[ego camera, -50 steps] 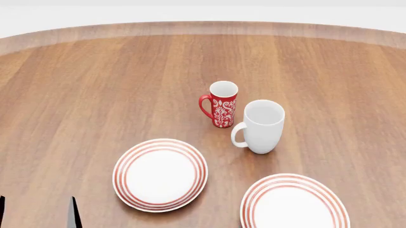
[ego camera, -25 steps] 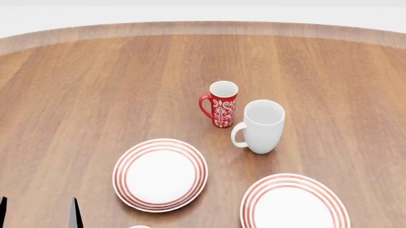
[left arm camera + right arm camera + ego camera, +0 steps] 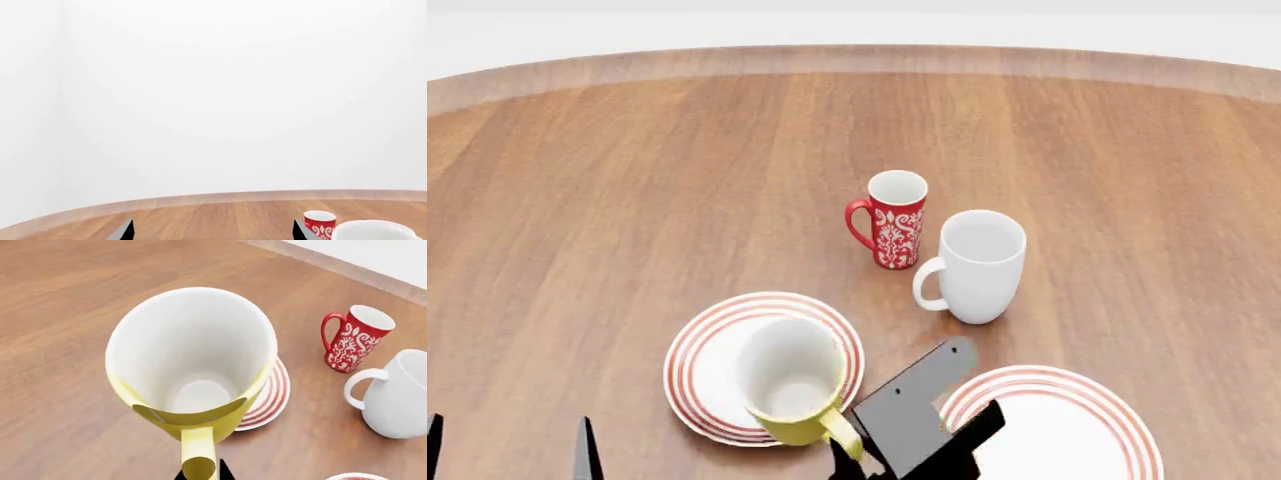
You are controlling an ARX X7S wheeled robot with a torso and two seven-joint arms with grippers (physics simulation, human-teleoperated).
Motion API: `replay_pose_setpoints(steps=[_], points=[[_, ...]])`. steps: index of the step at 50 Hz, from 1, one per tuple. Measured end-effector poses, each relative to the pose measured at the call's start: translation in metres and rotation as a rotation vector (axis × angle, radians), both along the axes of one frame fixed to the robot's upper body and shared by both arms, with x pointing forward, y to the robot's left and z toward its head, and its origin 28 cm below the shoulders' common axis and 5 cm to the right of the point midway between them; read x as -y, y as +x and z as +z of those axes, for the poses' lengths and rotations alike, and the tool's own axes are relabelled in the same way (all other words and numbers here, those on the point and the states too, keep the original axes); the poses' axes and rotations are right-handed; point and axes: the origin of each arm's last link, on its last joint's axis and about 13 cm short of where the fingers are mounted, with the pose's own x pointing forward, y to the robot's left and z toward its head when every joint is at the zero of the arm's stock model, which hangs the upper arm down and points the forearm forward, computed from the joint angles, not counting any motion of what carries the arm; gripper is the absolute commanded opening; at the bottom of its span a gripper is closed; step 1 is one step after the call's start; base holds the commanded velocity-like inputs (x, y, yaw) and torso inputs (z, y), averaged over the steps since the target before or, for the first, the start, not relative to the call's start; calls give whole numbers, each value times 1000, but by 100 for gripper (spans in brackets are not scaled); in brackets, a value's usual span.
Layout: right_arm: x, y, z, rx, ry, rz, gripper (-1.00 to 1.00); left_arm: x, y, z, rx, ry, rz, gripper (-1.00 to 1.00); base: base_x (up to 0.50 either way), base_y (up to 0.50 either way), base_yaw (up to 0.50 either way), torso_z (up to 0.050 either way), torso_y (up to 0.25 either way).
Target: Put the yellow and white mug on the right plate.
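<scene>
The yellow and white mug (image 3: 787, 385) (image 3: 193, 365) stands upright, mouth up, over the near right part of the left plate (image 3: 701, 350) (image 3: 272, 392). My right gripper (image 3: 851, 448) (image 3: 200, 474) is shut on its yellow loop handle. The right plate (image 3: 1034, 378), white with red rings, lies at the near right with the gripper body partly over its left rim; only a sliver of that plate (image 3: 353, 476) shows in the right wrist view. My left gripper (image 3: 507, 455) (image 3: 213, 235) is open at the near left, holding nothing.
A slim red patterned mug (image 3: 897, 220) (image 3: 350, 337) (image 3: 319, 223) and a plain white mug (image 3: 981, 265) (image 3: 400, 395) (image 3: 377, 231) stand side by side beyond the plates. The round wooden table's far edge (image 3: 854, 55) curves across the back.
My right gripper has come into the head view from the near edge with the yellow mug, which now sits over the left plate. The left gripper has not moved.
</scene>
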Motion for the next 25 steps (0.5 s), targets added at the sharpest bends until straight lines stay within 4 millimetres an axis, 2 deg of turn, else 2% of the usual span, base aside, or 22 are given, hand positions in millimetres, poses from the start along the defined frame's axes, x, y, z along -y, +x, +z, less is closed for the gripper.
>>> replay_pose_setpoints(steps=[13,25], points=[[53,10,49,99,-25,-165,-100,0,1,0,-3,1,2,100,0,0,0,0,0],[97,9,71,147,-64,-338,-100,1,1,0,-8,7,-2,100,0,0,0,0,0]])
